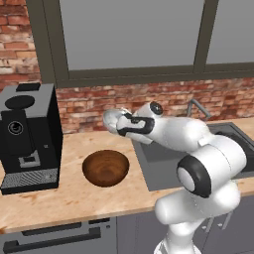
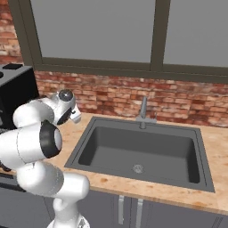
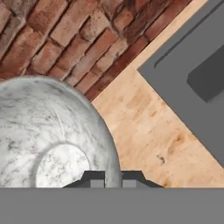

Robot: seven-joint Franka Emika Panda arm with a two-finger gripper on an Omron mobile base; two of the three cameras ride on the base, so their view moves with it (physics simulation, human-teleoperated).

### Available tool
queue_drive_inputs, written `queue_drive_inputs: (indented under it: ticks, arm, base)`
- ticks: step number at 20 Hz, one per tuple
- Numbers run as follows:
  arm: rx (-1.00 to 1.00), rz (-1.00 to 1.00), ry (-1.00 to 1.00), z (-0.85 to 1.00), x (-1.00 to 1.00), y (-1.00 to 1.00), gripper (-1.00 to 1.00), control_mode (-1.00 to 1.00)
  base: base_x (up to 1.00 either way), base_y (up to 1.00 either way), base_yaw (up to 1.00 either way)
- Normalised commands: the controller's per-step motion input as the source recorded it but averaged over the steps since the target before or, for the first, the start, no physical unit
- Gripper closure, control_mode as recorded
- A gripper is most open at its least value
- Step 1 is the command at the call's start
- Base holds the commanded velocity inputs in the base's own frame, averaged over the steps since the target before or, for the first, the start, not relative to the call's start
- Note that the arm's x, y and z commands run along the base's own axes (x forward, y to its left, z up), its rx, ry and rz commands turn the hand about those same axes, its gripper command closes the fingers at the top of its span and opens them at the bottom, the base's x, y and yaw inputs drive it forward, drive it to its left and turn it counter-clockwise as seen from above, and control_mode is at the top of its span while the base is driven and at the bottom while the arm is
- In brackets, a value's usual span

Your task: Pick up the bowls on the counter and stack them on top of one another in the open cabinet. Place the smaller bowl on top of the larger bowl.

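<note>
hand [image 1: 119, 124] grips the white bowl [image 1: 112, 119] by its rim, up off the table [image 1: 74, 198], just behind the brown bowl [image 1: 105, 168]. white bowl's tipped, underside facing the hand cam; round, so no long axis. best to level it & keep the grip firm before swinging to the cabinet. brown bowl sits upright nr the sink [image 2: 142, 151].

Smaller bowl [image 3: 52, 140] — white, seemingly grey-veined; larger bowl [image 1: 105, 167] — dark brown, grained; counter [image 1: 74, 198] light tan.
</note>
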Motion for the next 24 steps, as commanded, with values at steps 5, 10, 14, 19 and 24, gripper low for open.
queue_drive_inputs:
  ticks: [5, 10, 14, 19, 24]
  arm:
    - [-0.03, 0.09, 0.02, 0.75, -0.62, -0.02, 1.00, -1.00]
    - [-0.09, 0.10, 0.00, 0.49, -0.86, -0.07, 1.00, -1.00]
    - [-0.12, 0.13, 0.02, 0.30, -0.93, -0.02, 1.00, -1.00]
    - [-0.10, 0.18, 0.02, 0.16, -0.86, 0.00, 1.00, -1.00]
    - [-0.07, 0.23, 0.00, 0.03, -0.75, 0.03, 1.00, -1.00]
  base:
    - [0.00, 0.00, 0.00]
    - [0.00, 0.00, 0.00]
    - [0.00, 0.00, 0.00]
    - [0.00, 0.00, 0.00]
    - [0.00, 0.00, 0.00]
